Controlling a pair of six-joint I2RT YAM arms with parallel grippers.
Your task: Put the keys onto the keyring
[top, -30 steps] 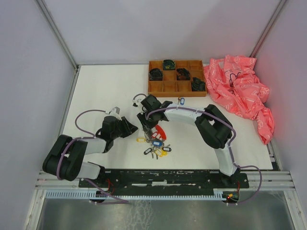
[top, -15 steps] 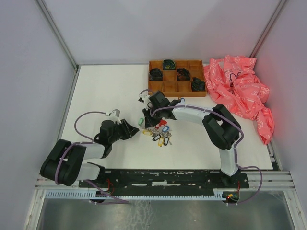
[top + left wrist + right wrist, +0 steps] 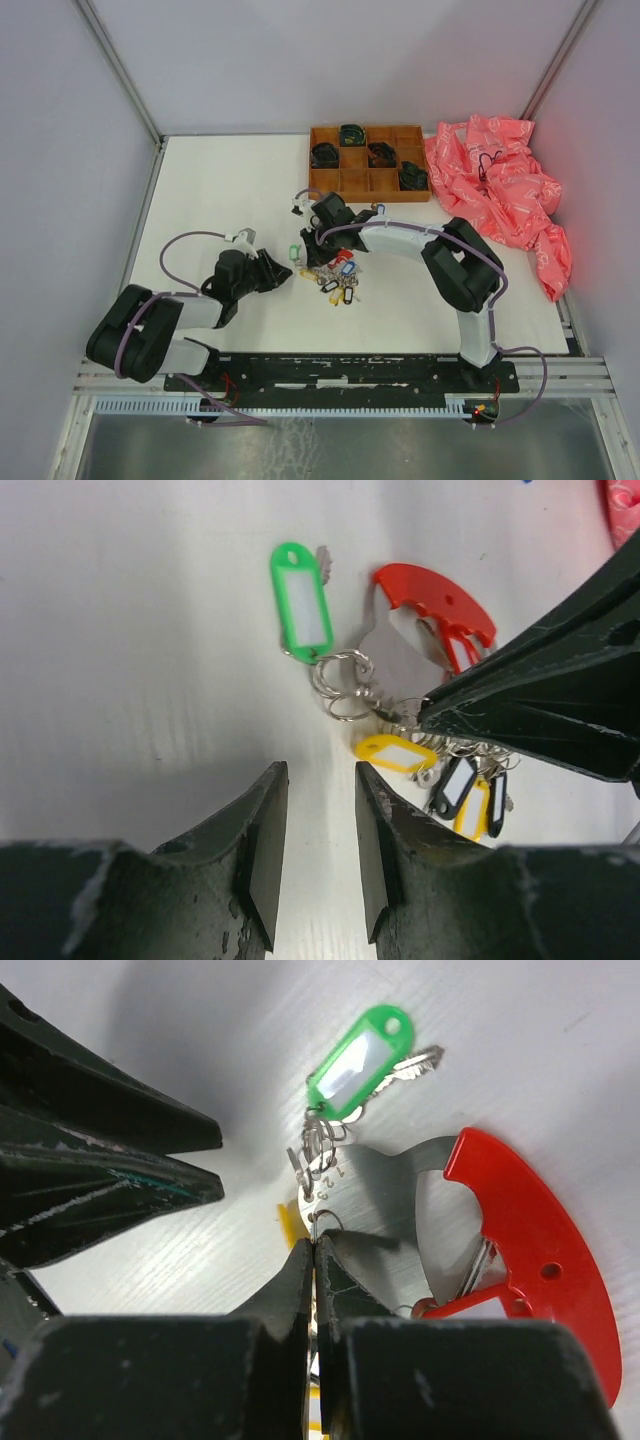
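My right gripper is shut on the thin wire of the keyring, at the table's middle. The ring carries a curved red strap, a silvery plate and a key with a green tag. In the left wrist view the ring's coils, the green tag, the red strap and yellow and black tags lie just ahead of my left gripper. It is open and empty, low over the table. In the top view the left gripper sits just left of the bunch.
A loose key with a blue tag lies just in front of the brown wooden tray, which holds dark coiled items. A crumpled pink cloth lies at the right. The right gripper's dark body fills the right of the left wrist view.
My right gripper has carried the bunch away from the near edge towards the table's middle. My left gripper has moved right, closer to the bunch.
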